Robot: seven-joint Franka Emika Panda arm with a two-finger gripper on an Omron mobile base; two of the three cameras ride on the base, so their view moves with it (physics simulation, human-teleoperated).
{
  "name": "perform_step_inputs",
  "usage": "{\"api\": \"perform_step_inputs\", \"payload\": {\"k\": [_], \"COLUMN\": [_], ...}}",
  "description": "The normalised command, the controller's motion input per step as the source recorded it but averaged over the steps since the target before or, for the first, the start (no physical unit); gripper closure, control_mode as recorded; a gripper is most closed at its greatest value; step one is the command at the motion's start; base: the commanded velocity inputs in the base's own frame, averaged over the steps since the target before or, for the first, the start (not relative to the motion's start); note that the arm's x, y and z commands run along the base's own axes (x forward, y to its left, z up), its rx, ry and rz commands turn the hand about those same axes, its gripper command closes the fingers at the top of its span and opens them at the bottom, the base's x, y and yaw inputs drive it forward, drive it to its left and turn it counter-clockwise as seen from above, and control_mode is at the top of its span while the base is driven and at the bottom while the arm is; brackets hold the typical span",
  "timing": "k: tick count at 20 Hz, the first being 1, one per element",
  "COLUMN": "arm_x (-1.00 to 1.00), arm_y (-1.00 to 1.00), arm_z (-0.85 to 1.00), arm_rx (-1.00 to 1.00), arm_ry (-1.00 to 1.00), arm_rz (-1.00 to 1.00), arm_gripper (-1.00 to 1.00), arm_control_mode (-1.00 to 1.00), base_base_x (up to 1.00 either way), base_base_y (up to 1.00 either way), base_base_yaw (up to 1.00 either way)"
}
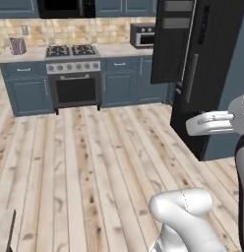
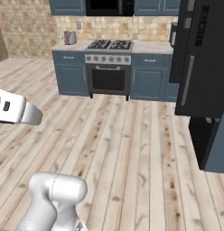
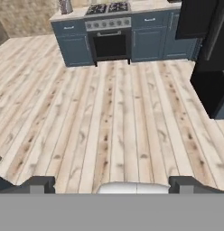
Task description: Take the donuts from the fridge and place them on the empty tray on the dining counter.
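Observation:
The fridge [image 1: 212, 64] is tall and black with a grey bar handle. It stands at the right in both base views [image 2: 206, 58] and at the top right of the hand view [image 3: 213, 54]. Its interior does not show, so the donuts are hidden. The empty tray is out of view, and only a corner of the dining counter shows. My gripper [image 3: 112, 184] is open, with its two dark fingertips [image 3: 39, 184] far apart and nothing between them. It points across bare wooden floor, well short of the fridge.
A stove with an oven [image 1: 75, 74] sits in blue cabinets along the back wall. A toaster [image 1: 17, 46] and a small countertop oven [image 1: 142, 34] stand on that counter. Wide plank floor [image 1: 94, 157] lies open ahead. A beige corner [image 1: 3, 231] shows at lower left.

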Motion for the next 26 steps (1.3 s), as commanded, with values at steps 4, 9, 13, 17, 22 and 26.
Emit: {"api": "perform_step_inputs", "payload": {"k": [4,9,13,17,22,26], "arm_x": [0.00,0.00,0.00,0.00,0.00,0.00], "arm_y": [0.00,0.00,0.00,0.00,0.00,0.00], "arm_z": [0.00,0.00,0.00,0.00,0.00,0.00], "arm_rx": [0.00,0.00,0.00,0.00,0.00,0.00], "arm_ry": [0.00,0.00,0.00,0.00,0.00,0.00], "arm_rz": [0.00,0.00,0.00,0.00,0.00,0.00], "arm_gripper": [-1.00,-1.00,-1.00,-1.00,-1.00,-1.00], "arm_control_mode": [1.00,1.00,1.00,1.00,1.00,1.00], "base_base_x": [1.00,1.00,1.00,1.00,0.98,0.96], "base_base_y": [0.78,0.91,0.89,0.78,0.85,0.84], "base_base_yaw": [-0.25,-0.32,-0.38,-0.57,-0.73,-0.75]}}
